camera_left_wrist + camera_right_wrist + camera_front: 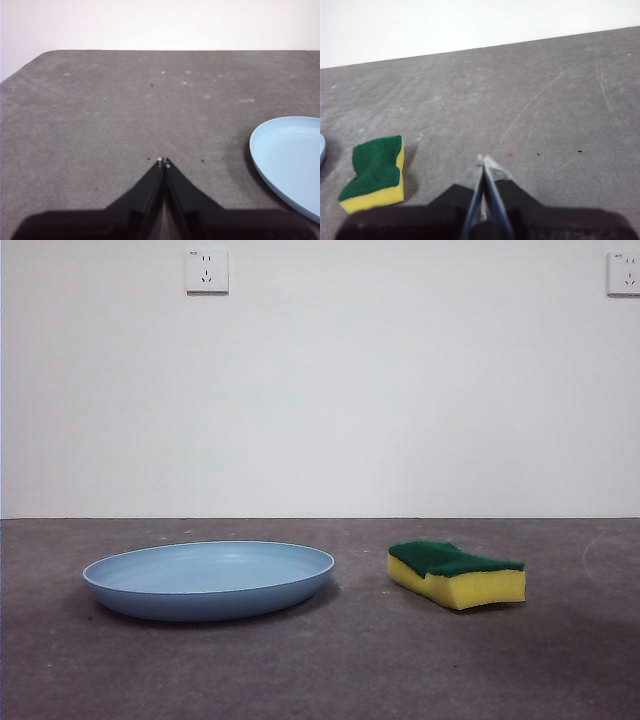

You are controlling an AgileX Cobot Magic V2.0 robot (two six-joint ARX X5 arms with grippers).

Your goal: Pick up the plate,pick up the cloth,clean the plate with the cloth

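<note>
The light-blue plate [208,578] lies flat on the grey table, left of centre in the front view; part of it shows in the left wrist view [290,160]. The cloth, a yellow sponge with a dark green top [456,573], lies to the right of the plate, apart from it; it also shows in the right wrist view [375,173]. My left gripper [163,162] is shut and empty, above bare table beside the plate. My right gripper [484,160] is shut and empty, above bare table beside the sponge. Neither gripper shows in the front view.
The dark grey table [320,670] ends at a white wall with two sockets [207,271]. The table's far corner shows in the left wrist view [45,55]. A sliver of the plate's rim [321,150] sits at the right wrist view's edge.
</note>
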